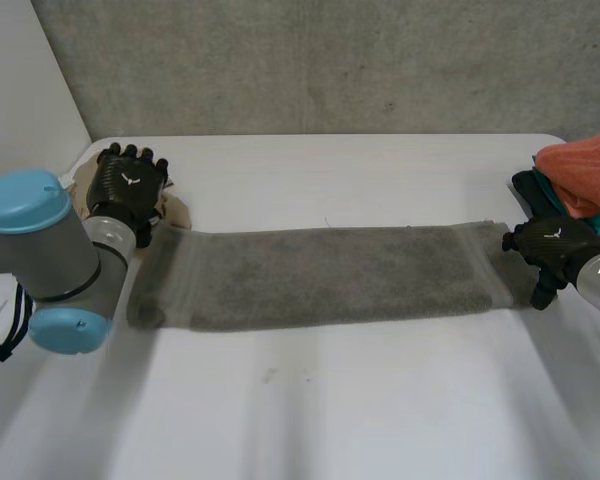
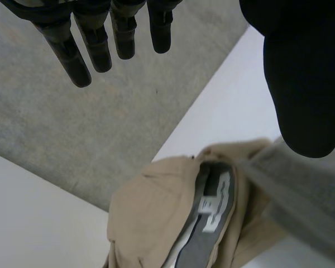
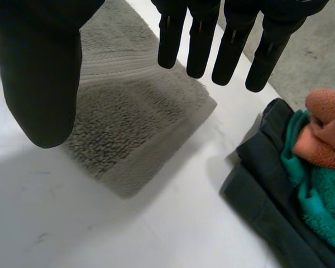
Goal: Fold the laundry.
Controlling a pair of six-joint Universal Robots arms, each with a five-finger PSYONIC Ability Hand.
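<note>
Near either end of long grey towel (image 1: 320, 278), left hand (image 1: 127, 185) and right hand (image 1: 552, 243) straight-fingered, empty; could well snag tan garment (image 2: 151, 212) touching towel's left end.

This reads as a robotics lab or test cell, not a home: a plain white counter (image 1: 310, 400) stands against a bare grey concrete wall (image 1: 330, 60), with a grey-jointed, blue-capped robot arm (image 1: 40, 250) reaching over it. Laundry lies on the counter: a grey towel (image 1: 320, 275) flat beneath the fingers (image 3: 200, 50) of the right hand (image 1: 550, 245), a stack of orange, teal and dark cloths (image 3: 301, 167) just beside those fingertips, and a beige garment (image 2: 151, 212) beneath the fingers (image 2: 95, 44) of the left hand (image 1: 128, 185).
</note>
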